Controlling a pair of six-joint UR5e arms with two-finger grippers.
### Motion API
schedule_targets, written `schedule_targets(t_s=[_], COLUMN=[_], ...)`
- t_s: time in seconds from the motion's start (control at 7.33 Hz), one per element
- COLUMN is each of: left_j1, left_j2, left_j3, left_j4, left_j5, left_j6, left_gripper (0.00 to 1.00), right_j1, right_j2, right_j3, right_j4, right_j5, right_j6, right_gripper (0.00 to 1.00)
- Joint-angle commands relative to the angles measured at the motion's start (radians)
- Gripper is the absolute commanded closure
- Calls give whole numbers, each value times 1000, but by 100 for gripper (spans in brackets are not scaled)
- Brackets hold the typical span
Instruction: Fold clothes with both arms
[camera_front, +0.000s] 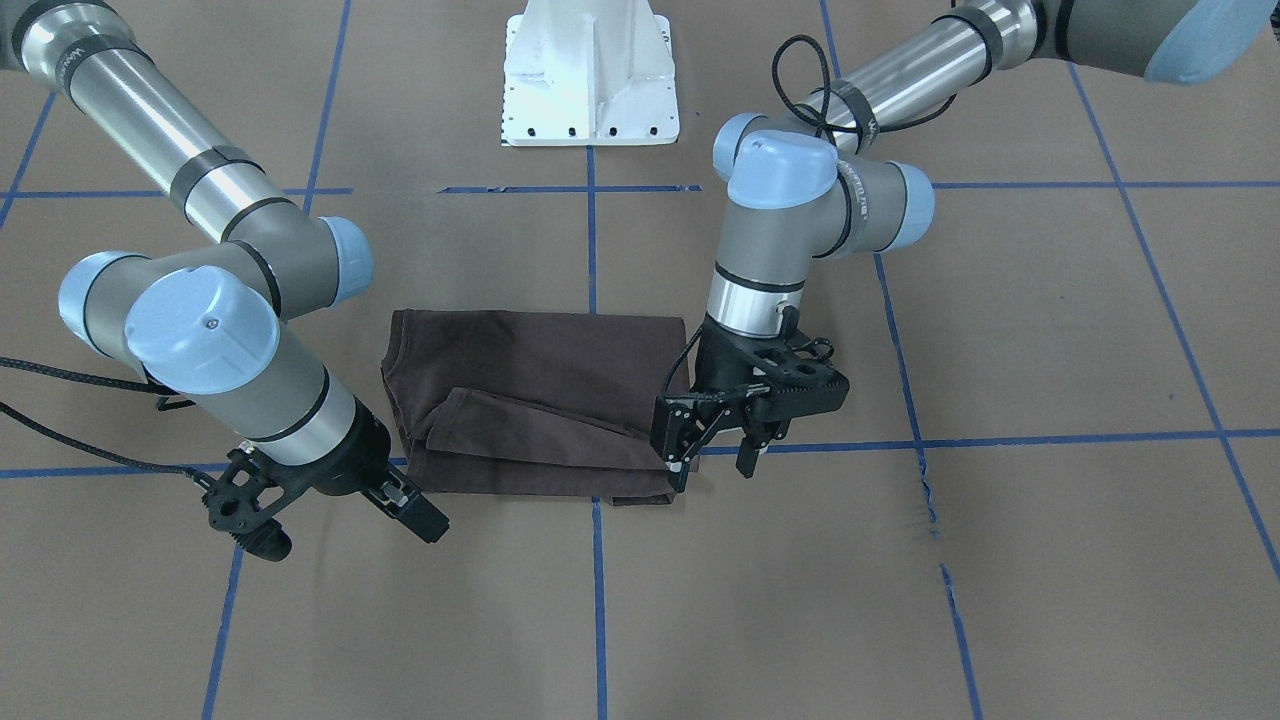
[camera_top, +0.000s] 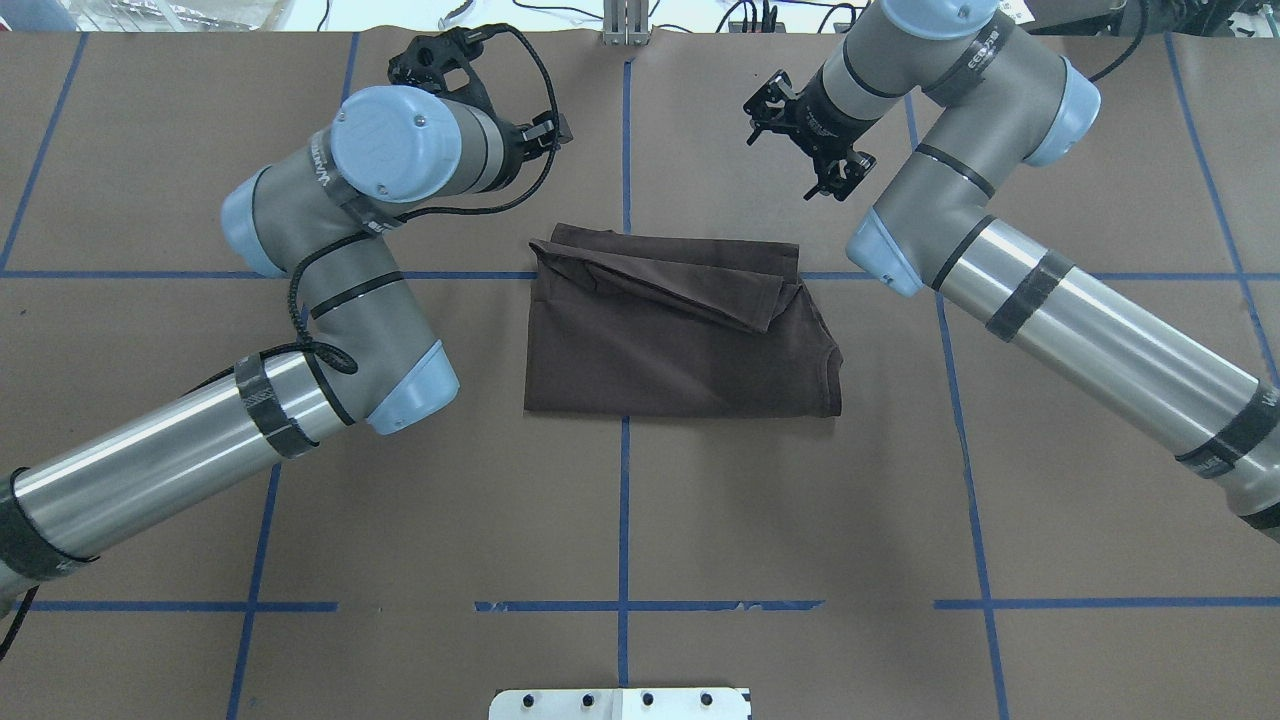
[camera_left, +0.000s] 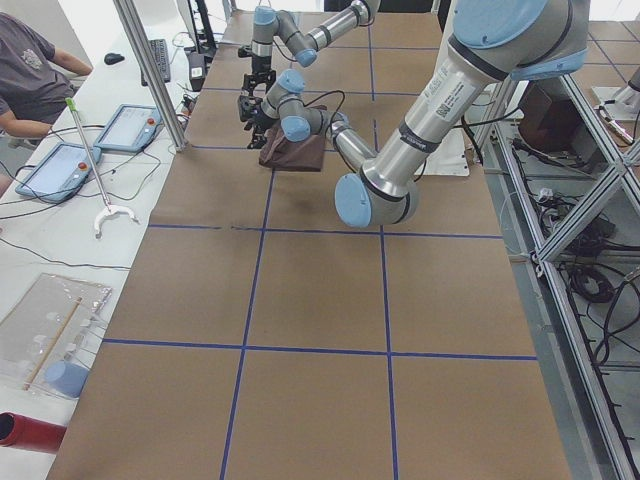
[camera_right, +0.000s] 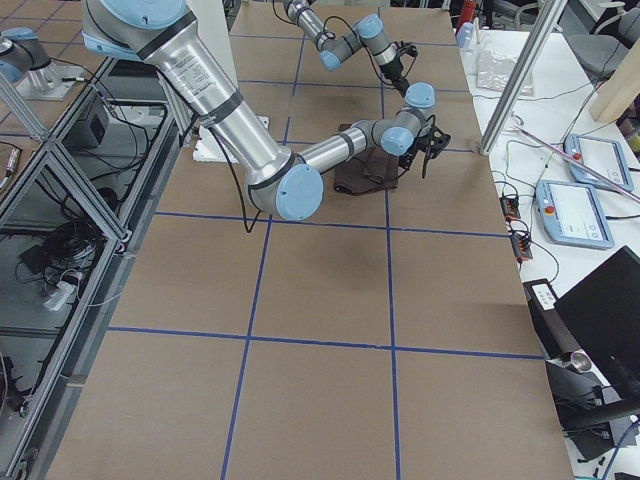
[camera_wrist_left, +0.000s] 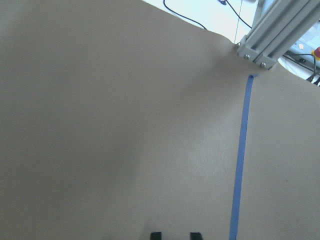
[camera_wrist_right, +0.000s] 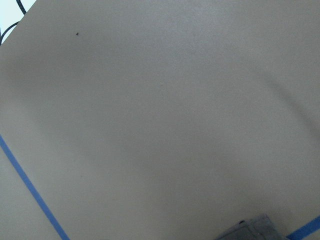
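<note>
Brown-papered counter (camera_top: 800, 500). Dark T-shirt (camera_top: 670, 340) lies centred, folded into a rough rectangle, one layer rumpled. Left hand (camera_front: 713, 468) and right hand (camera_front: 350, 535) hover beside it, released, empty. Probably another fold remains.

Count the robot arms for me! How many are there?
2. The left arm is beside one end of the folded shirt, and the right arm is beside the other end. No other arm shows at this table.
</note>
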Motion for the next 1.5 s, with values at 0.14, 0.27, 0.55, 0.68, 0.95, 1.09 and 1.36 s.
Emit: schedule_targets(t_s=[0.14, 0.27, 0.55, 0.68, 0.95, 1.09, 1.36], left_j1=[14, 14, 14, 14, 12, 14, 14], left_j2=[56, 94, 125, 128, 128, 128, 128], left_j3=[-94, -136, -170, -172, -169, -164, -161], left_j4=[9, 4, -2, -4, -5, -7, -17], left_j5=[-40, -51, -112, -112, -112, -111, -111], left_j6=[-69, -70, -61, -62, -65, -65, -65], left_gripper=[23, 64, 100, 100, 100, 100, 100], right_j1=[-76, -139, -237, -242, -261, -271, -262], right_j2=[-93, -84, -52, -32, -31, -32, -31], right_j3=[202, 202, 181, 149, 133, 115, 90], right_j4=[-2, -2, -7, -11, -13, -13, -11], right_j5=[4, -34, -162, -181, -194, -209, -227], right_j6=[16, 19, 20, 17, 9, 5, -29], right_gripper=[100, 100, 100, 100, 100, 100, 100])
